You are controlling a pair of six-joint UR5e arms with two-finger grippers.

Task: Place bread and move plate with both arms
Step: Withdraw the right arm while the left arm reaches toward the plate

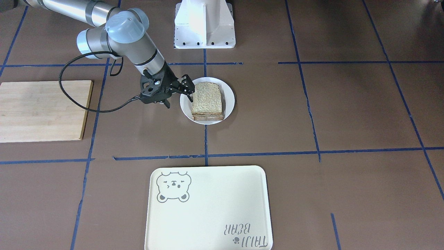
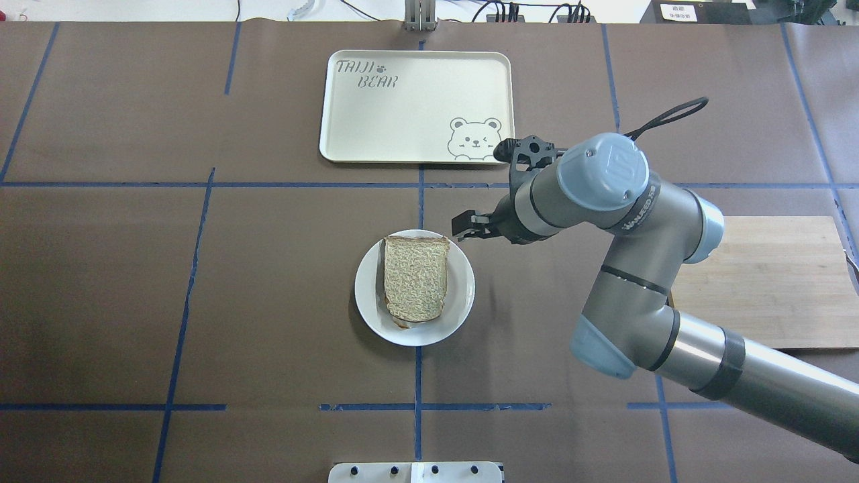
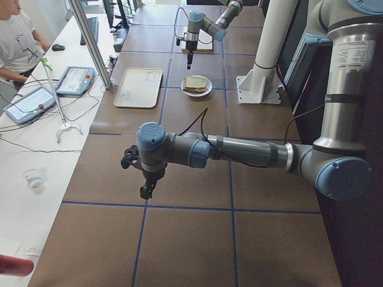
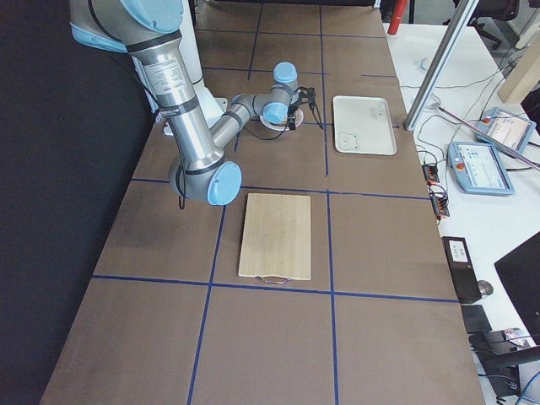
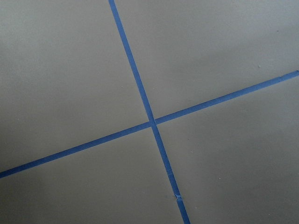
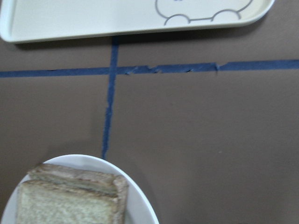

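The bread is a speckled grey-brown slice lying on top of a stack on the small white plate, mid-table. It also shows in the overhead view on the plate, and in the right wrist view. My right gripper is open and empty, just beside the plate's rim, with one fingertip close to the bread's edge; it also shows from overhead. My left gripper shows only in the exterior left view, far from the plate above bare table; it is open.
A cream tray with a bear drawing lies beyond the plate, also seen in the front-facing view. A wooden board lies on the robot's right. Blue tape lines cross the brown table. An operator sits at a side desk.
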